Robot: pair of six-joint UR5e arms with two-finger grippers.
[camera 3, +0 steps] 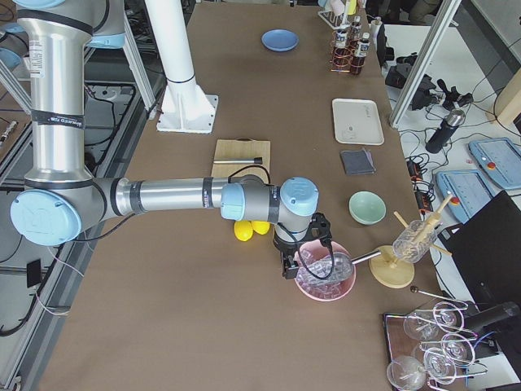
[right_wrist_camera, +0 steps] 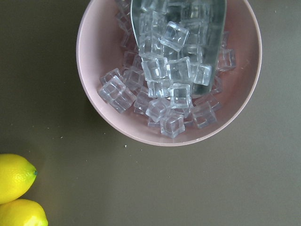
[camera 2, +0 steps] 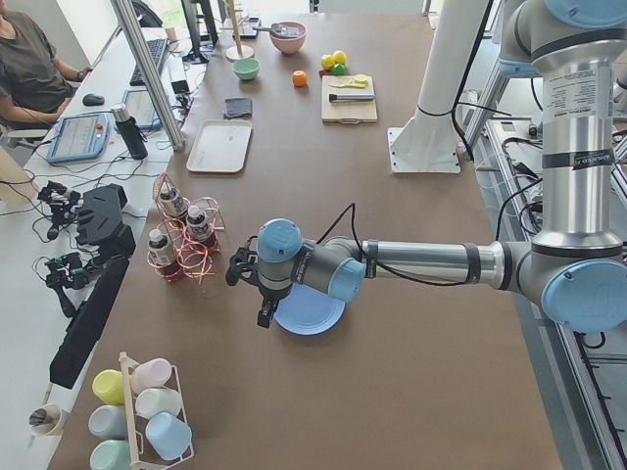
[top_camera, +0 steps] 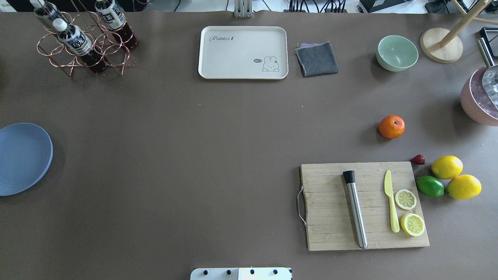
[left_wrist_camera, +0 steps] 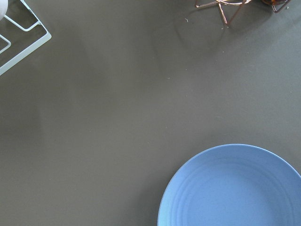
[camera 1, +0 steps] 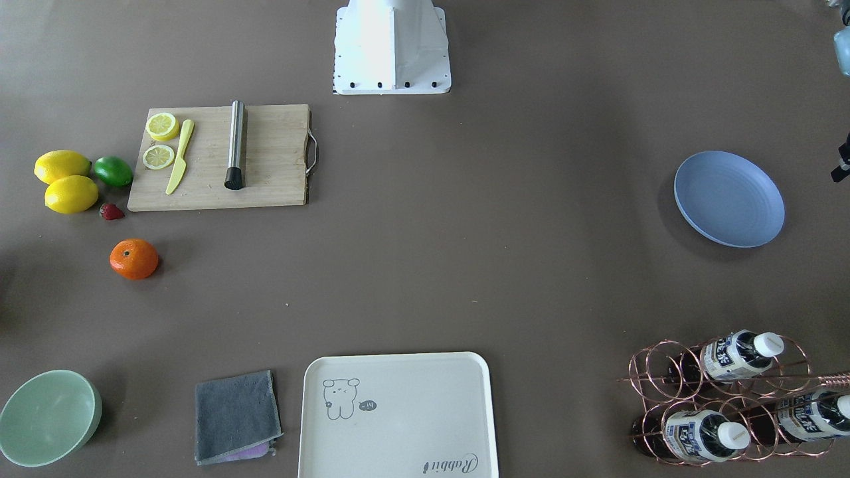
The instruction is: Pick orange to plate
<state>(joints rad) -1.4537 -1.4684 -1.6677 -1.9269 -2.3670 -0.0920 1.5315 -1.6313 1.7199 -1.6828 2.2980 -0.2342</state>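
The orange [camera 1: 134, 259] [top_camera: 391, 126] rests alone on the brown table, just beyond the cutting board; it appears small at the far end in the exterior left view [camera 2: 300, 77]. The blue plate [camera 1: 729, 199] [top_camera: 23, 158] [left_wrist_camera: 235, 188] lies at the opposite end with nothing on it. My left gripper [camera 2: 250, 294] hovers at the plate's [camera 2: 313, 315] edge. My right gripper [camera 3: 293, 261] hangs over a pink bowl of ice [camera 3: 324, 275] [right_wrist_camera: 169, 70], not far from the orange. Both grippers are open. Neither wrist view shows fingers.
A wooden cutting board [top_camera: 362, 204] carries lemon slices, a yellow knife and a steel muddler. Two lemons [top_camera: 455, 177], a lime [top_camera: 429, 186] and a strawberry [top_camera: 418, 159] sit beside it. A cream tray [top_camera: 243, 52], grey cloth [top_camera: 317, 58], green bowl [top_camera: 397, 52] and bottle rack [top_camera: 83, 37] line the far edge.
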